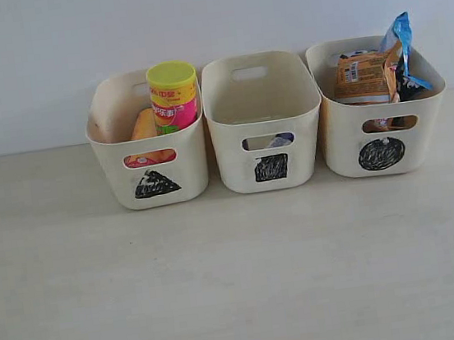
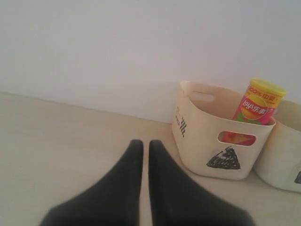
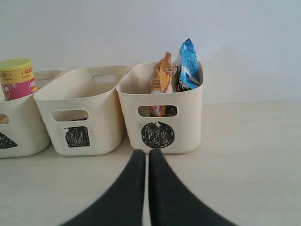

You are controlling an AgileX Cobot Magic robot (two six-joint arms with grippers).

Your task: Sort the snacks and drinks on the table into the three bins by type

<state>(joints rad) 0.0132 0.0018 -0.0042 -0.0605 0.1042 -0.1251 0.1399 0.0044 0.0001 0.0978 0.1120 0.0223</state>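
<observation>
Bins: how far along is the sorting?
Looks done: magenta canister, yellow canister in triangle bin; one carton visible in square bin; orange bag, blue bag in circle bin. In hand: nothing, left gripper and right gripper shut. Left: nothing on the table.

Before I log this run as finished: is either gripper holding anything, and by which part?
Nothing held: black left gripper and black right gripper are shut, empty.

plain white wall [image 1: 37, 44] behind

triangle bin [image 1: 120, 175]: I see magenta canister [image 1: 174, 102] upright, yellow canister [image 1: 145, 126] leaning
square bin [image 1: 230, 157]: carton [image 1: 280, 140] behind slot
circle bin [image 1: 341, 152]: orange bag [image 1: 361, 77], blue bag [image 1: 400, 37] standing
</observation>
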